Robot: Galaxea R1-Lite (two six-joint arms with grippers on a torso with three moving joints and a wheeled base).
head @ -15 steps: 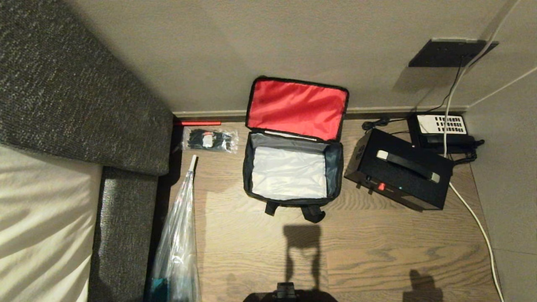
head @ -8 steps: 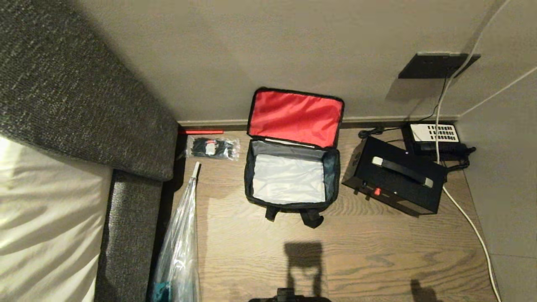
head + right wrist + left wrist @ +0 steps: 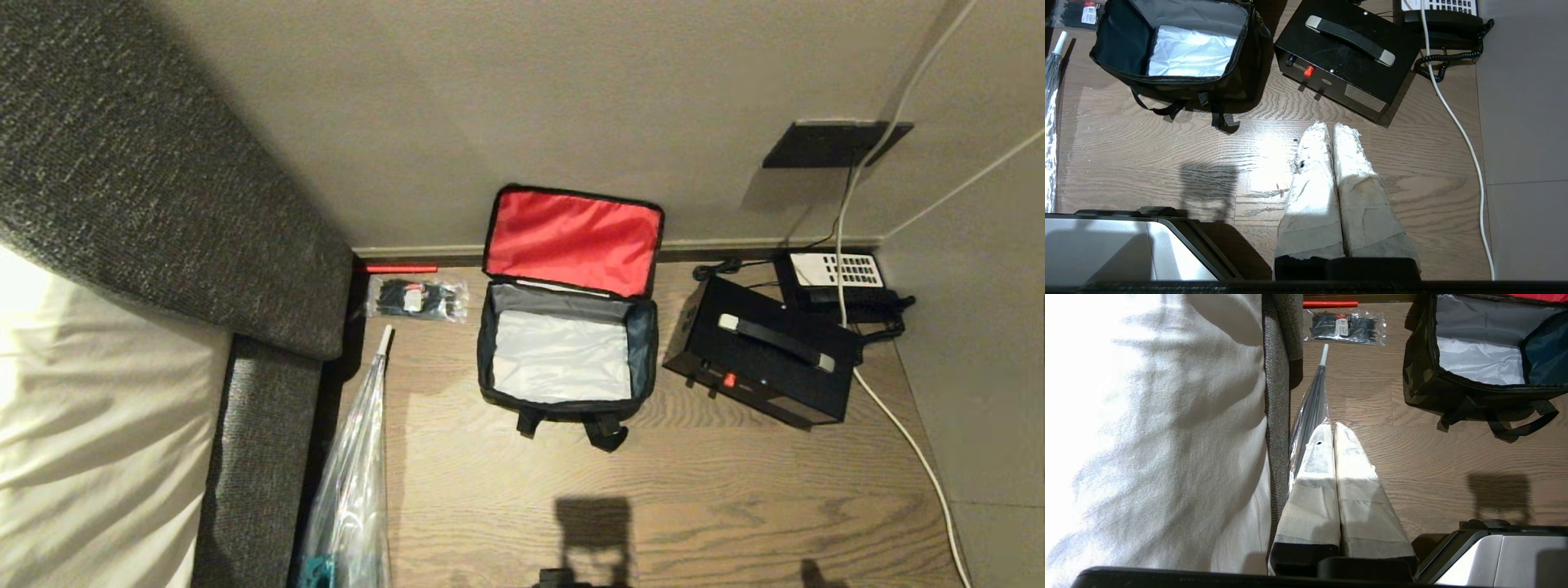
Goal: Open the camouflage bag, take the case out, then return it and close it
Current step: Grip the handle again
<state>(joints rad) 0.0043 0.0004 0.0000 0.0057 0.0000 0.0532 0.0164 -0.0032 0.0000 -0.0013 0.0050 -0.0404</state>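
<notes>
Nearest me, my left gripper (image 3: 1333, 428) hangs over the wood floor (image 3: 735, 490) by the sofa edge, its wrapped fingers pressed together on nothing; my right gripper (image 3: 1331, 130) hangs likewise, closed and empty, just short of the case (image 3: 1347, 53). Farther out, the camouflage bag (image 3: 563, 408) stands unzipped, its red-lined lid (image 3: 571, 241) leaning against the wall and its pale interior bare. The case sits on the floor just beside the bag on my right, handle (image 3: 775, 343) up, the black telephone (image 3: 841, 282) behind it. So returning it looks like my step: I would spread my right fingers, come down square over the handle's middle, lift level, and lower it inside clear of the bag's walls.
</notes>
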